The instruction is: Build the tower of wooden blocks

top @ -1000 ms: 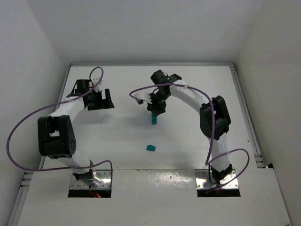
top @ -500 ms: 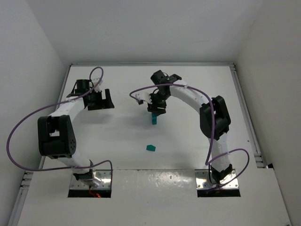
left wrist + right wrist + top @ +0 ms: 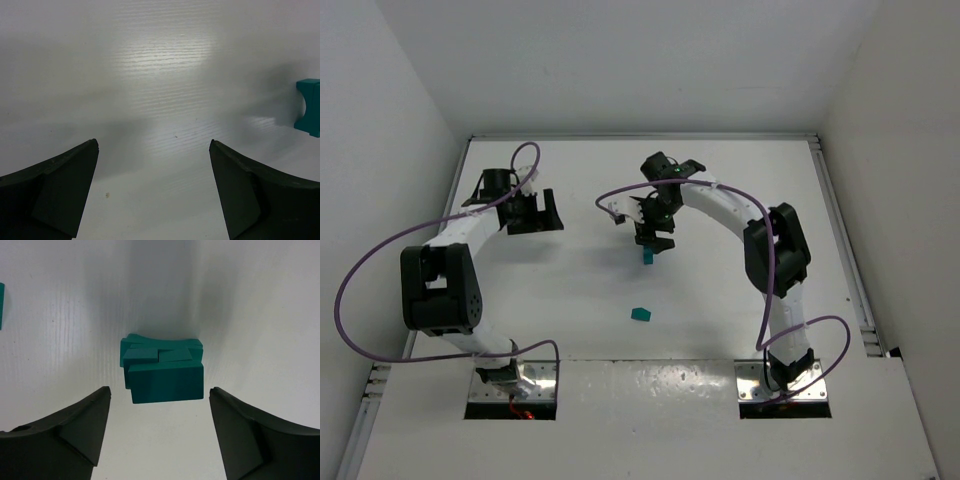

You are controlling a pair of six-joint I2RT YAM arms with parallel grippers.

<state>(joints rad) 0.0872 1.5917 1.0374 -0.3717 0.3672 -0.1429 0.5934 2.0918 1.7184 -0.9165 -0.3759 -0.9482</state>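
**A:** Where does the tower (image 3: 162, 372) stand?

**B:** Mid-table (image 3: 550, 290), just under your right gripper (image 3: 160, 392), whose jaws are wide and clear of it. Your left gripper (image 3: 154, 146) gapes empty. Drift sideways while lifting and a finger topples it.

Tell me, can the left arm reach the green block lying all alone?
Probably yes. The lone block lies on bare table with nothing between it and the left hand, which is open and empty. The right hand hovers over the tower.
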